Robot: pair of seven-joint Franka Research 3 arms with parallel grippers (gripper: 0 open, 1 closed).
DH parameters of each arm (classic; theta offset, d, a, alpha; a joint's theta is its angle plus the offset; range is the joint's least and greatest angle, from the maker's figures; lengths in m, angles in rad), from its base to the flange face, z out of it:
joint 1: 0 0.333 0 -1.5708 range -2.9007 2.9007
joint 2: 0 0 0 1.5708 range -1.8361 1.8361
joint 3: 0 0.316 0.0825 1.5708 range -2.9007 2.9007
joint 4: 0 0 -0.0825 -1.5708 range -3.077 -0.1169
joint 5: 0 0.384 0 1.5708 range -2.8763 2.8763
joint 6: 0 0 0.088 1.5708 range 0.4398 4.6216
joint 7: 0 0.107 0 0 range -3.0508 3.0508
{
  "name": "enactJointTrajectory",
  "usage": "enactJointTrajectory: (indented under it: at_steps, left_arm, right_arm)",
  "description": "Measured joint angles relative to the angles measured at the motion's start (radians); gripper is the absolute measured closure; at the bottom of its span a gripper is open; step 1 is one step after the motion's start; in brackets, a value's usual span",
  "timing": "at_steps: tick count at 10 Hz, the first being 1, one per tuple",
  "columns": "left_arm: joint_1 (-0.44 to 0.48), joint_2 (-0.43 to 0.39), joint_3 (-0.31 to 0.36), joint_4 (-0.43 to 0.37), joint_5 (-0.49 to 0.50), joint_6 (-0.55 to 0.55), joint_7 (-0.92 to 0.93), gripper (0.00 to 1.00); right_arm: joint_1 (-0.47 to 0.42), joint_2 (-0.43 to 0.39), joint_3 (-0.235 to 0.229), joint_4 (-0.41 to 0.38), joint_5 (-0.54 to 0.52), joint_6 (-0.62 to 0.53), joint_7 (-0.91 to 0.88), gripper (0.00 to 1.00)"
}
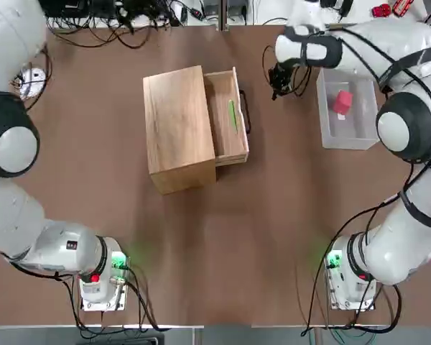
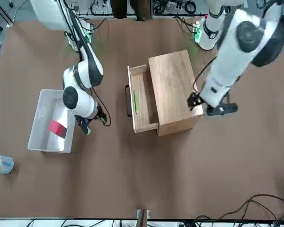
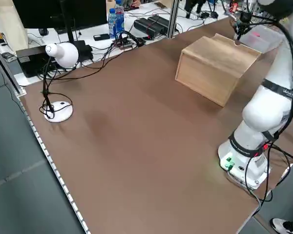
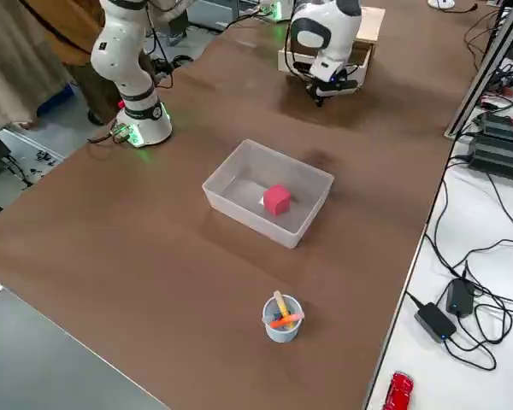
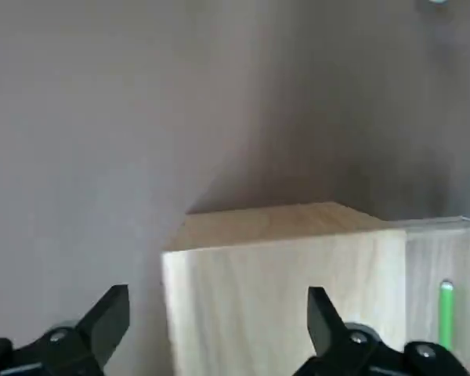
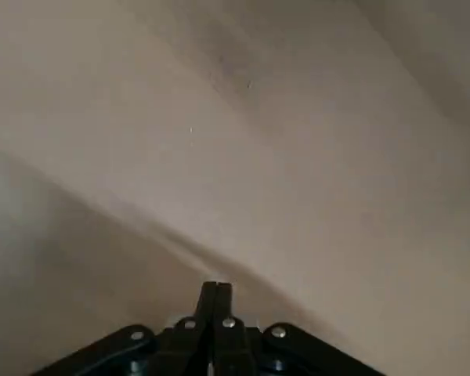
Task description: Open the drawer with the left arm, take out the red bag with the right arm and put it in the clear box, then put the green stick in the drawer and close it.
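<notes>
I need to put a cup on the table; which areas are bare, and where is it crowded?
Bare: the wide stretch between the wooden box and the arm bases. Crowded: the strip between the open drawer and the clear box, where the shut right end effector hangs.

Top view: you can't see the left gripper, it's cut off past the left edge. The right arm covers the clear box's right side. Left side view: the wooden box hides the drawer, and the red bag is only a blurred smear, upper right. Cup contents are too small to tell.
</notes>
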Motion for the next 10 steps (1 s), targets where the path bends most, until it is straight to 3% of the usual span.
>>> enactJointTrajectory:
  at_steps: [1,3,5,10]
  left_arm:
    - [0.005,-0.055,0.052,-0.034,-0.021,-0.011,0.078,0.00]
    - [0.067,-0.133,0.084,-0.076,-0.026,-0.074,0.238,0.00]
    - [0.139,-0.156,0.095,-0.079,-0.028,-0.149,0.331,0.00]
    - [0.144,-0.176,0.169,-0.078,0.003,-0.179,0.381,0.00]
  right_arm:
    - [0.031,0.001,0.000,-0.031,0.058,0.052,0.001,0.99]
    - [0.102,0.001,0.000,-0.060,0.105,0.111,0.080,0.99]
    - [0.168,0.000,0.000,-0.062,0.106,0.137,0.172,0.99]
    - [0.266,-0.012,-0.034,-0.082,0.103,0.208,0.355,0.99]
